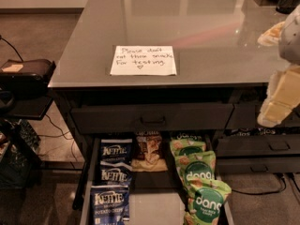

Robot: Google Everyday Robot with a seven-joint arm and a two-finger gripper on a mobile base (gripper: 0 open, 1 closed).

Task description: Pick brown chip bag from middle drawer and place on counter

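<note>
The brown chip bag (pixel 149 152) lies in the open middle drawer (pixel 154 205), at its back, between blue Kettle bags (pixel 112 177) on the left and green dang bags (pixel 199 179) on the right. The grey glossy counter (pixel 206 27) spreads above the drawers. My gripper (pixel 263 78) hangs at the right edge of the view, over the counter's front right corner, well above and to the right of the drawer. Its cream fingers (pixel 281 97) stand apart and hold nothing.
A white handwritten note (pixel 143 60) lies on the counter near its front edge. The shut top drawer front (pixel 152 118) with a recessed handle sits above the open drawer. More shut drawers (pixel 262 149) are at the right. A dark device (pixel 26 71) and cables stand at the left.
</note>
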